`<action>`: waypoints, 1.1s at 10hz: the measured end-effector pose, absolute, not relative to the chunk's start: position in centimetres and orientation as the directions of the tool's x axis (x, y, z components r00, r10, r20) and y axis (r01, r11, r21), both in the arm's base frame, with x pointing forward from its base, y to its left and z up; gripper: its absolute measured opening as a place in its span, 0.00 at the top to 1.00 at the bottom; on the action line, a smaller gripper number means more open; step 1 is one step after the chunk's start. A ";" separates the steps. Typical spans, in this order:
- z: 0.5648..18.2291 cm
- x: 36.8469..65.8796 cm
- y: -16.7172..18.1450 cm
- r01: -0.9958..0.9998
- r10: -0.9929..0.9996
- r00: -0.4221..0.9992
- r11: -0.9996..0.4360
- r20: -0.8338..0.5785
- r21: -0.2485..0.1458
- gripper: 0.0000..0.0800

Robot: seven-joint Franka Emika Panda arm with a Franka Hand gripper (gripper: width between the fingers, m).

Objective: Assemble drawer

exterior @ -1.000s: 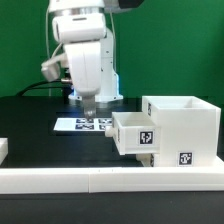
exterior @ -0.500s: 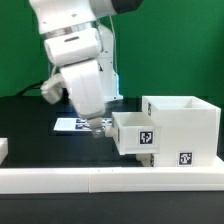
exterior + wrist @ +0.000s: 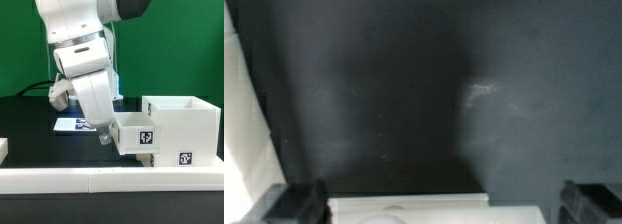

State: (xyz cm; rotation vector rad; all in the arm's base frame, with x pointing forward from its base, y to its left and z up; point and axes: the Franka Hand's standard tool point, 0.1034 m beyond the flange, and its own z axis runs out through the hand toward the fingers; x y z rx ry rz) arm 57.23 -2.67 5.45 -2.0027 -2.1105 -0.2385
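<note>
The drawer's tall white housing stands at the exterior view's right, next to the border wall. One white tray with a square tag and a small knob sticks partly out of the housing's side. My gripper hangs tilted right at the tray's outer end. In the wrist view, my dark fingers stand wide apart, open, with the tray's white end and its knob between them. Nothing is held.
The marker board lies on the black table behind my gripper. The long low white border wall runs along the front and shows in the wrist view. A white part sits at the exterior view's left edge.
The arm has swung from above the marker board toward the tray, tilting over. The gripper has come down to the tray's outer end. The tray and housing have not moved.
</note>
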 end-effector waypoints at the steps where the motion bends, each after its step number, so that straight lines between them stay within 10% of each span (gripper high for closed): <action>1: 5.6 57.5 -2.0 0.998 0.961 -0.046 0.057 0.272 -0.033 0.19; 11: 5.9 57.8 1.6 0.998 0.969 -0.026 0.038 0.247 -0.043 0.19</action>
